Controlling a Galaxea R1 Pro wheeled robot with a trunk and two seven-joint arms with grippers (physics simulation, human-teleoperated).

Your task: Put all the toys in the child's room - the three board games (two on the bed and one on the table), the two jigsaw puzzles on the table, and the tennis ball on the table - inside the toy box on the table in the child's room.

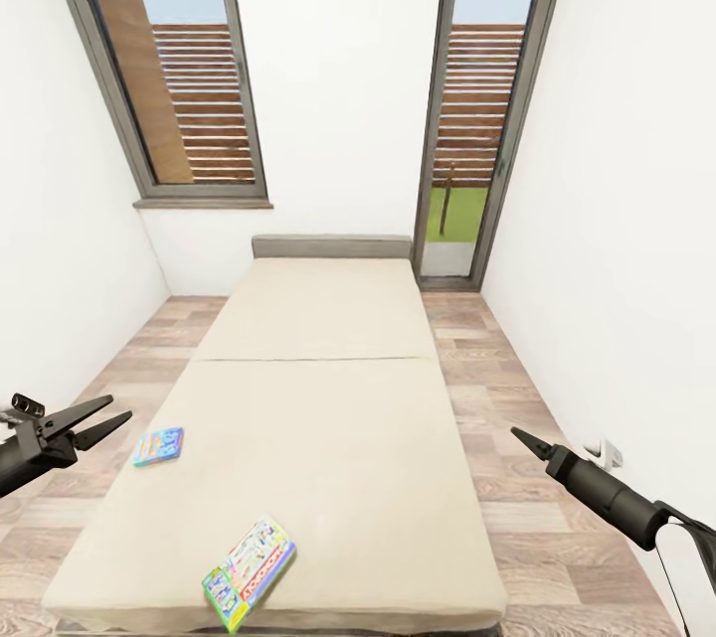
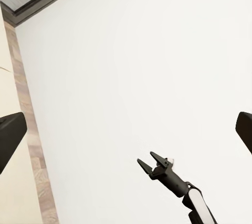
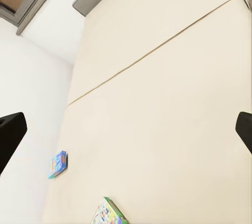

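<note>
Parked at the foot of the bed [image 1: 328,319] with both arms held wide, left gripper [image 1: 99,421] fingers spread and empty, right gripper [image 1: 525,442] too edge-on here but clearly spread from the other wrist cam. Monopoly box [image 1: 249,572] sits nearest the foot edge, the small blue game [image 1: 158,445] further up by the left edge, so I reckon that's why I'm squared up here.

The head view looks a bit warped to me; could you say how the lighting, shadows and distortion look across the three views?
Head view: window frames splay outward, wide-angle stretch; flat, even light, faint shadows under the Monopoly box and blue box. Wrist views: white wall featureless, bed softly lit, no glare.
</note>
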